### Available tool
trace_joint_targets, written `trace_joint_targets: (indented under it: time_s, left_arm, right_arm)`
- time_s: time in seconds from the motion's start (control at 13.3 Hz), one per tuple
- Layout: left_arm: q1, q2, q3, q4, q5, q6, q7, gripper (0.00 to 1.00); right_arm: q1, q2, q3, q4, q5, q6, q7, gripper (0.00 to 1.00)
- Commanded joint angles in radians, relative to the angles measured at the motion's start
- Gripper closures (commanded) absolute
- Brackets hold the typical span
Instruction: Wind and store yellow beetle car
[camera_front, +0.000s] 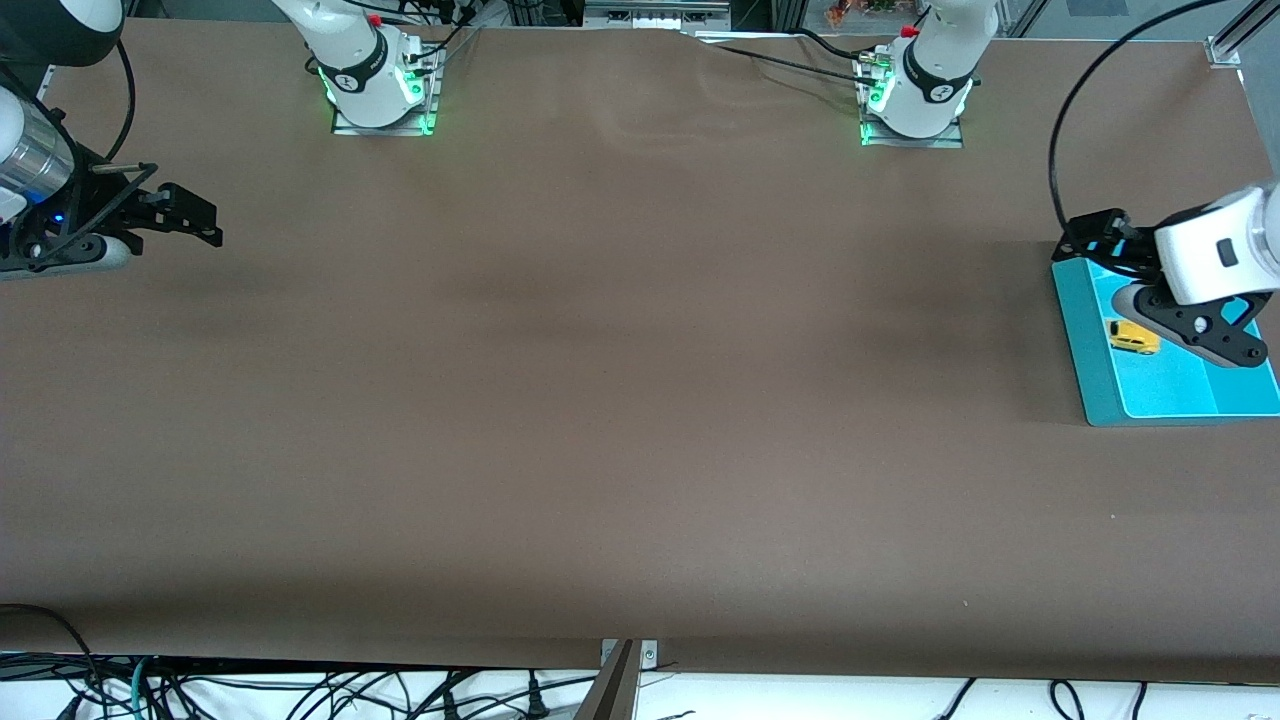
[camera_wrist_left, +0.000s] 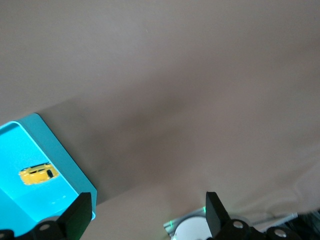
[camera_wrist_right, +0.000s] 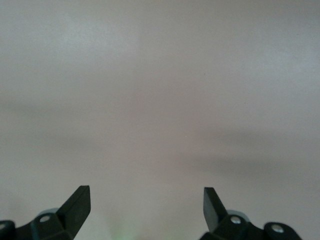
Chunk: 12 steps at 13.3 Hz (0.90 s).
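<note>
The yellow beetle car (camera_front: 1133, 338) lies on the floor of a teal tray (camera_front: 1090, 350) at the left arm's end of the table. It also shows in the left wrist view (camera_wrist_left: 37, 174), inside the tray (camera_wrist_left: 55, 145). My left gripper (camera_front: 1085, 238) hangs open and empty over the tray's corner that lies farthest from the front camera, apart from the car; its open jaws frame bare table in its wrist view (camera_wrist_left: 147, 200). My right gripper (camera_front: 205, 222) waits open and empty over the right arm's end of the table, and its wrist view (camera_wrist_right: 146, 197) holds only bare table.
The brown table (camera_front: 620, 380) spreads between the two arms. The arm bases (camera_front: 375, 85) (camera_front: 915, 100) stand along its edge farthest from the front camera. The tray has a side wall (camera_front: 1215, 385) toward the table's end.
</note>
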<state>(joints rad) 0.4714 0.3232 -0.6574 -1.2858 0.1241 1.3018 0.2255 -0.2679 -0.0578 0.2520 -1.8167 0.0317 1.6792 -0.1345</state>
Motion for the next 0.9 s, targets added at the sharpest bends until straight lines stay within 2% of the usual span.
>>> trace_joint_targets:
  time_s: [0.0, 0.08, 0.15, 0.3, 0.83]
  left_arm:
    - [-0.281, -0.162, 0.358, -0.143, -0.122, 0.121, -0.092, 0.00]
    - [-0.391, -0.221, 0.490, -0.235, -0.177, 0.199, -0.133, 0.00]
    - [-0.460, -0.280, 0.568, -0.319, -0.176, 0.282, -0.174, 0.00]
    - [-0.497, -0.329, 0.648, -0.417, -0.176, 0.376, -0.262, 0.00]
    - [-0.499, -0.317, 0.639, -0.374, -0.173, 0.289, -0.255, 0.00]
  right_arm:
    - [0.003, 0.007, -0.002, 0.025, -0.009, -0.024, 0.006, 0.00]
    - [0.003, 0.007, -0.002, 0.025, -0.009, -0.024, 0.006, 0.00]
    - [0.003, 0.009, -0.002, 0.025, -0.009, -0.024, 0.006, 0.00]
    - [0.003, 0.009, -0.002, 0.025, -0.007, -0.024, 0.007, 0.00]
    - [0.004, 0.007, -0.002, 0.027, -0.006, -0.022, 0.007, 0.00]
